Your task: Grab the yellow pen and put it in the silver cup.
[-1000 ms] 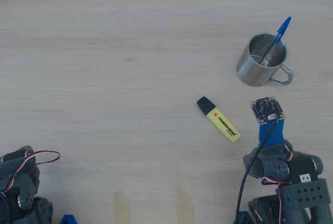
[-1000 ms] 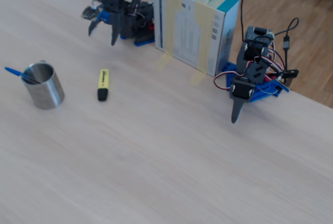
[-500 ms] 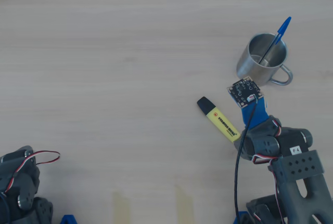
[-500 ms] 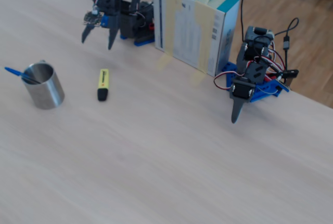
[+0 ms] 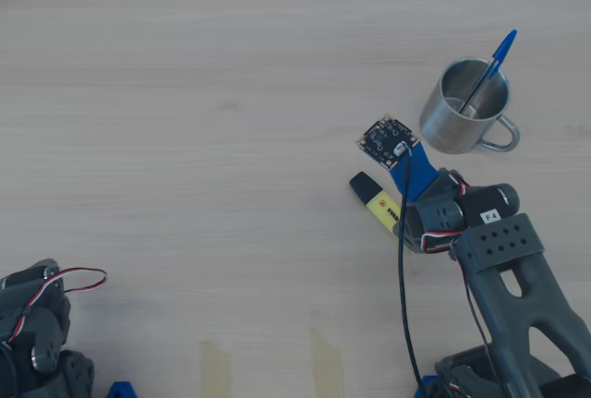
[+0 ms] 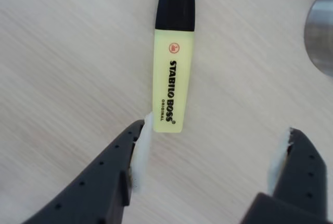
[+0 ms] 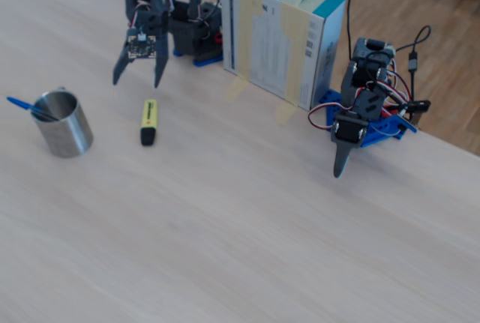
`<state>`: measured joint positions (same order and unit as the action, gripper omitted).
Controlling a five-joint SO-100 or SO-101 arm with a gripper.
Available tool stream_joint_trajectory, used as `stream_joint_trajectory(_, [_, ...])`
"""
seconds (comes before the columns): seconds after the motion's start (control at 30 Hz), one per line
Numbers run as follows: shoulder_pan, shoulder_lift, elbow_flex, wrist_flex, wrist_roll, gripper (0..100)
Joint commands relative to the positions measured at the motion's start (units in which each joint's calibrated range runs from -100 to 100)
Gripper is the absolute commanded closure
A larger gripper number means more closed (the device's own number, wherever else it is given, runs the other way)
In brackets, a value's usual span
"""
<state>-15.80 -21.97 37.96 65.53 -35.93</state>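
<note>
Table (image 7: 247, 225): pale wood, bare below the claw.
Claw (image 6: 210, 159): spread wide, holding nothing, hanging above the table.
Silver cup (image 5: 466, 107): upright, near the claw, off to its right in the wrist view; blue ballpoint (image 5: 491, 66) leaning inside.
Yellow pen (image 6: 170, 73): flat on the table just ahead of the left fingertip (image 6: 143, 143), black cap pointing away.
</note>
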Motion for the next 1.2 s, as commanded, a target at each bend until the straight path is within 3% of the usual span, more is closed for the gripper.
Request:
stream_joint_trajectory(0.0, [-1.0, 2.9, -3.9, -0.8, 0.4, 64])
stream_joint_trajectory(0.37, [-6.3, 12.3, -10.7, -0.9, 0.0, 64])
stream_joint_trajectory(1.17, [-5.5, 25.6, -10.3, -10.3, -0.1, 64])
